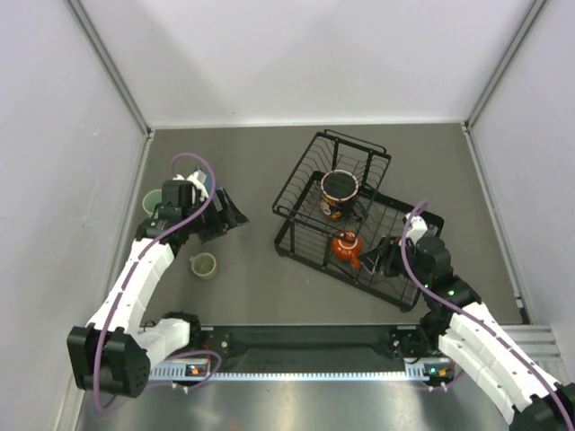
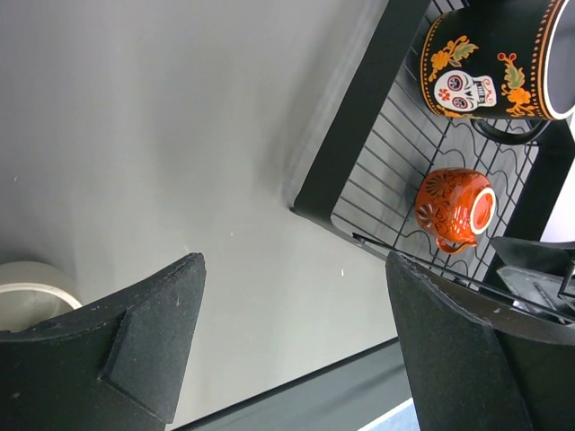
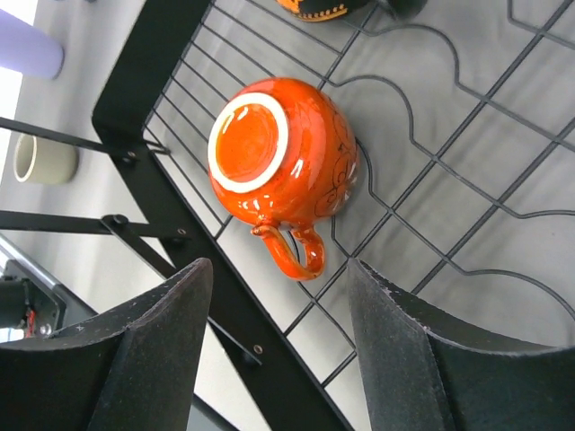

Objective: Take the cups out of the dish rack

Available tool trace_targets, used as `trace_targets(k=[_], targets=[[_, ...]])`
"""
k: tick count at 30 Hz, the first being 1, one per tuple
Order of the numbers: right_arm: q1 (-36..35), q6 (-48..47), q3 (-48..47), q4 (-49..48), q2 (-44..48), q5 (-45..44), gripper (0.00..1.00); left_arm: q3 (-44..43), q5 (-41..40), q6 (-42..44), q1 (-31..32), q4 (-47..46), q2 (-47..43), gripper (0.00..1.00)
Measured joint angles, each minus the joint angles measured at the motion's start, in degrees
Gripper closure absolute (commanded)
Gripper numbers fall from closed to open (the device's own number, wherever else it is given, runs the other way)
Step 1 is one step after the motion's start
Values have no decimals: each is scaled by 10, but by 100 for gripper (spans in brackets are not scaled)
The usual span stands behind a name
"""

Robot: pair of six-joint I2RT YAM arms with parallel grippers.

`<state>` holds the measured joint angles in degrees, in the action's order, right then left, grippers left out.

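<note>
One orange cup [image 3: 278, 166], its handle toward the right gripper [image 3: 278, 287], lies just ahead of it, untouched.

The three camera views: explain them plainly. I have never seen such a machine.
Two robot arms are bolted at a table's near edge, each ending in a two-finger gripper. One picture looks down from above; the other two come from wrist cameras, so the dark shapes at the bottom are the fingers. The black wire dish rack holds an orange cup and a skull-patterned mug. A beige mug and green tumbler stand on the table outside it. Both the left gripper and right gripper are open and empty; the right one hovers at the orange cup.
</note>
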<state>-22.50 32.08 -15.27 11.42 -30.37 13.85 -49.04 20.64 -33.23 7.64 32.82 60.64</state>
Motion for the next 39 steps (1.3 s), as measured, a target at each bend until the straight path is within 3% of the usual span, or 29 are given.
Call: trace_targets(k=[31,39], targets=[[-89,0,48,-131,-84,-82,44,4,10,4,0,-16,7,13],[-108,0,48,-135,-103,-124,51,4,10,4,0,-16,7,13]])
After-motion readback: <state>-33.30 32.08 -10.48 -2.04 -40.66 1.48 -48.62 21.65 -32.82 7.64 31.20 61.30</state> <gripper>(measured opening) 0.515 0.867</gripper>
